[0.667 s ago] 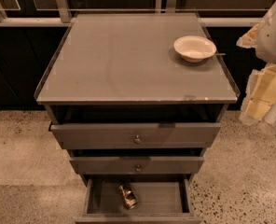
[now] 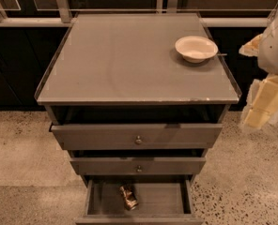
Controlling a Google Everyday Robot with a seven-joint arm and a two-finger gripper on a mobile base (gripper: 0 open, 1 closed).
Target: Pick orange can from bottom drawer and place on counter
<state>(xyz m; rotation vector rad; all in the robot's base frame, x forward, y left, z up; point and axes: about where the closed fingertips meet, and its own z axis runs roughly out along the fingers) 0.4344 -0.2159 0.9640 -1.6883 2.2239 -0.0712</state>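
Three grey drawers are pulled out of the cabinet in front of me. The top drawer and the middle drawer, each with a small round knob in the centre of its front, are out only a little. The bottom drawer is out far enough to show its flat floor. The orange can is in that bottom drawer, a bit left of the middle and towards the far end of the floor that shows. It seems to lie tipped over rather than upright, though I cannot be sure, and it is well apart from both side walls. Above, the grey table forms the top of the cabinet, with a chipped patch along its near edge on the right. A white bowl sits on it in the far right corner, the right way up. The robot's arm, white and rounded, hangs off to the right of the table, beyond its edge. The cream-coloured claw is below the arm, over the speckled floor and higher than the table top, far from the can. I cannot tell whether the claw is open or closed, and I see nothing in it.
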